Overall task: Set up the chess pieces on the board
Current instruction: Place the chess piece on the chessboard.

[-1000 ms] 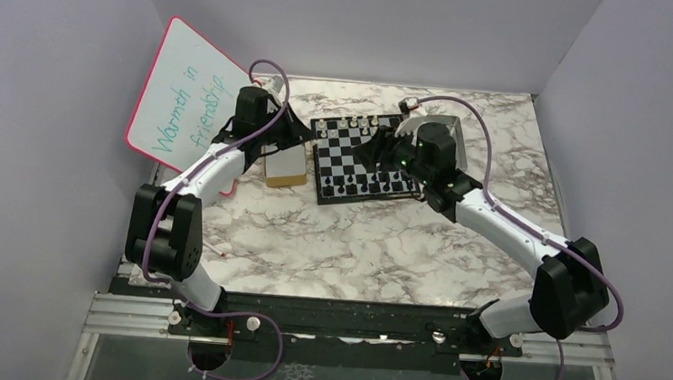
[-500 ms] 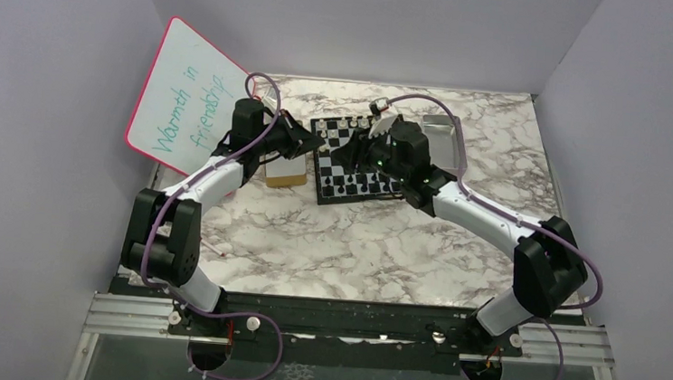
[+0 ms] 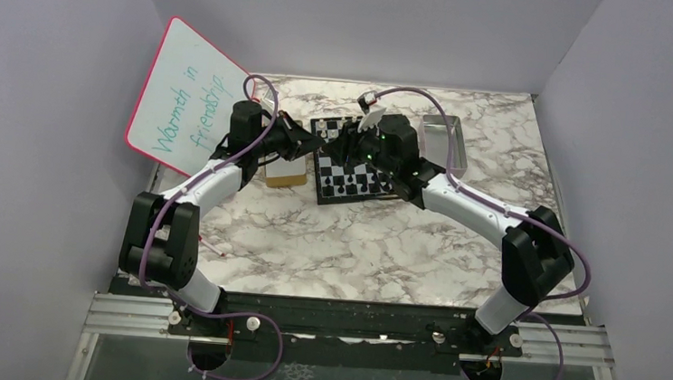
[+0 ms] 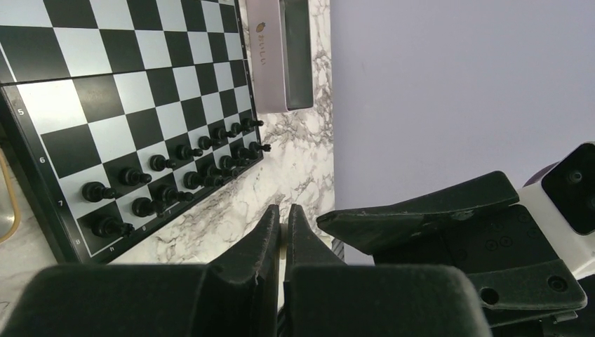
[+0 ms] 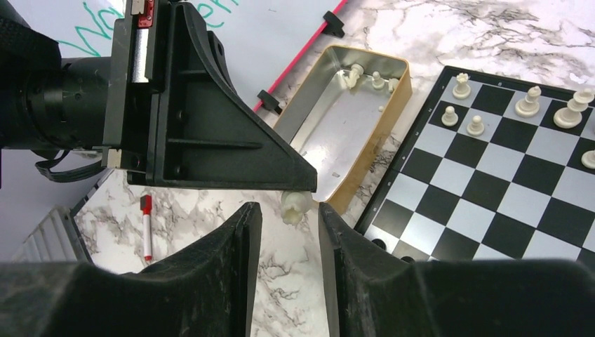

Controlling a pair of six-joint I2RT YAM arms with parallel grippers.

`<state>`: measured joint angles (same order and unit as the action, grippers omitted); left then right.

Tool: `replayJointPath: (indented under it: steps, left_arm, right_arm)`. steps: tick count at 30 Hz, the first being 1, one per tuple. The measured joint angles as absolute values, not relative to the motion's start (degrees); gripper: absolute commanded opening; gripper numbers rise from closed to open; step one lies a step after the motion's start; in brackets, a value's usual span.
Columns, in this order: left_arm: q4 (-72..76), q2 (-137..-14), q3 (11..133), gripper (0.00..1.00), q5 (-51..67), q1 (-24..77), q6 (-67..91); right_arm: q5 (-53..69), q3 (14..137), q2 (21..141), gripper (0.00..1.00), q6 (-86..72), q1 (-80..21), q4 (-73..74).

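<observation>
Left fingers point(image 4: 263, 239): pressed shut, pinching a pale chess piece point(image 5: 297, 205) at their tips.
Right fingers point(image 5: 235, 253): apart, one on each side of that piece; whether they touch it cannot be told.
Board point(image 5: 505, 225): far middle of the counter point(image 3: 356, 237).
Gold tray point(image 5: 326, 140): beside the board's left edge, with a few pale pieces at its far end.
Held piece: high above the board's left edge.
Black pieces point(image 4: 175, 175): two rows along the board's near edge.
White pieces on board point(image 5: 533, 102): several at its far edge.
Silver tray point(image 3: 441, 135): beside the board's right edge.
</observation>
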<state>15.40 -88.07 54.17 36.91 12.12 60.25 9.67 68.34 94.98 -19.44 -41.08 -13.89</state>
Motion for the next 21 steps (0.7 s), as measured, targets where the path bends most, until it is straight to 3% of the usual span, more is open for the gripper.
replayJointPath:
  steps: [11, 21]
  left_arm:
    - [16.29, -87.24, 53.8, 0.03, 37.01, 12.1, 61.41]
    - [16.71, -87.02, 53.21, 0.03, 37.01, 12.12, 61.89]
  right_arm:
    - [9.47, 69.25, 96.66, 0.27, -19.53, -41.32, -13.8]
    - [9.28, 69.32, 96.97, 0.33, -19.53, -41.65, -13.89]
